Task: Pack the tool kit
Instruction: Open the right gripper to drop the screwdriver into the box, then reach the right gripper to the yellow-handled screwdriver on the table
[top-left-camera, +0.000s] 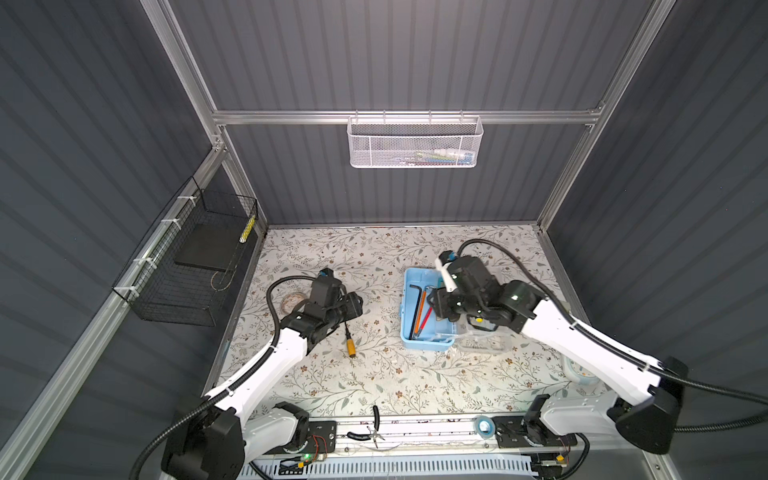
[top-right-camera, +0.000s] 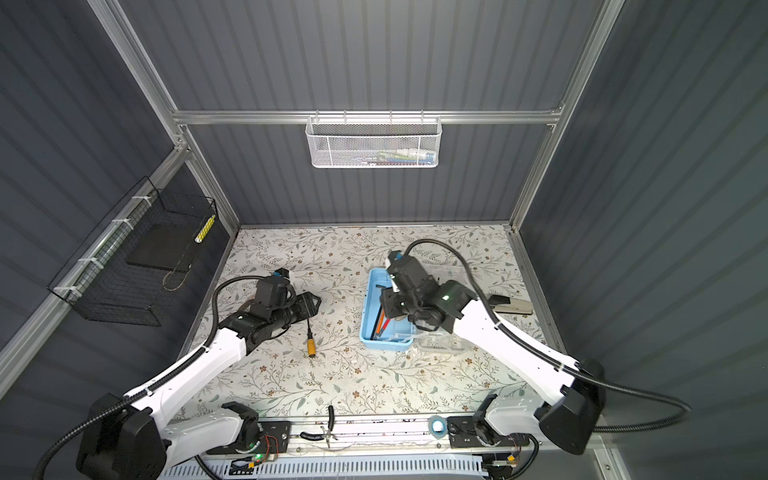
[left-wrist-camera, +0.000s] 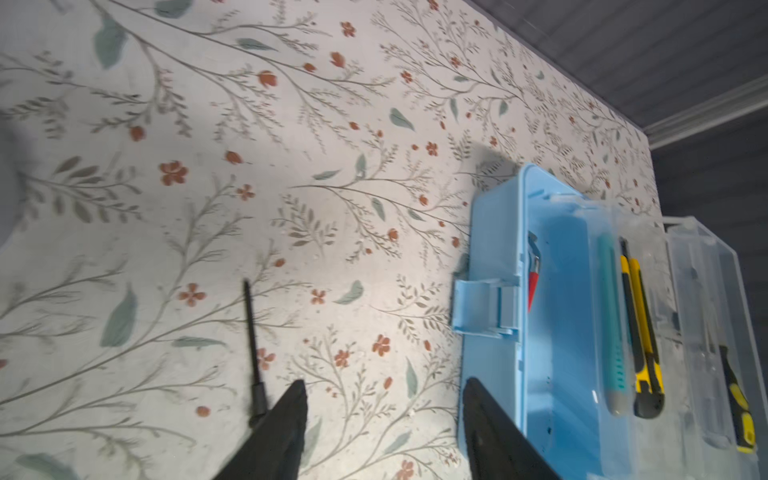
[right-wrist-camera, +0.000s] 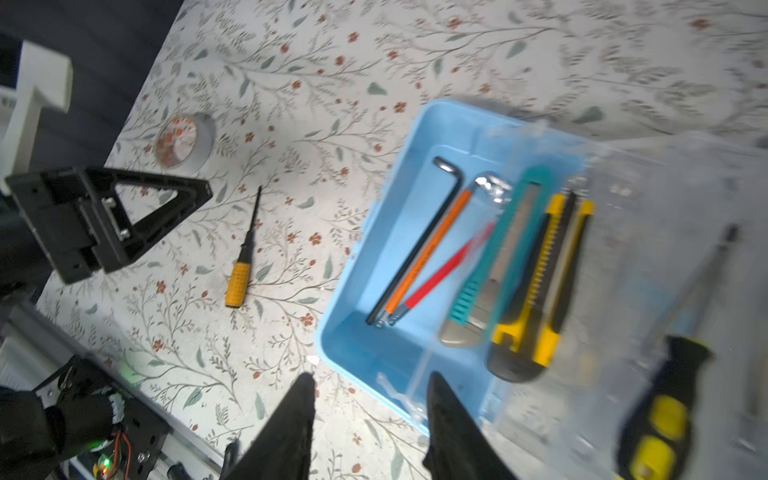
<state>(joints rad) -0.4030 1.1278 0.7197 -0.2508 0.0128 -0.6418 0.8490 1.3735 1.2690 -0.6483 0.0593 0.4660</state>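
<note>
The light-blue tool kit box (top-left-camera: 415, 336) stands open right of the table's middle, its clear lid (top-left-camera: 484, 343) flopped to its right. Black, orange and red hex keys (right-wrist-camera: 415, 245) lie on its floor. A clear insert carries the teal knife (right-wrist-camera: 494, 257) and the yellow-black knife (right-wrist-camera: 536, 282). A black-and-yellow screwdriver (right-wrist-camera: 665, 399) rests in the clear lid. A yellow-handled screwdriver (top-left-camera: 351, 345) lies on the table left of the box. My right gripper (right-wrist-camera: 371, 378) hangs open over the box's near corner. My left gripper (left-wrist-camera: 384, 384) is open and empty, above and just behind that screwdriver.
A white mesh basket (top-left-camera: 415, 141) hangs on the back wall and a black wire basket (top-left-camera: 187, 266) on the left wall. A tape roll (right-wrist-camera: 185, 143) sits behind the left arm. Pliers (top-left-camera: 376, 428) and a blue tape roll (top-left-camera: 484, 424) lie at the front rail, a stapler (top-right-camera: 511, 305) far right.
</note>
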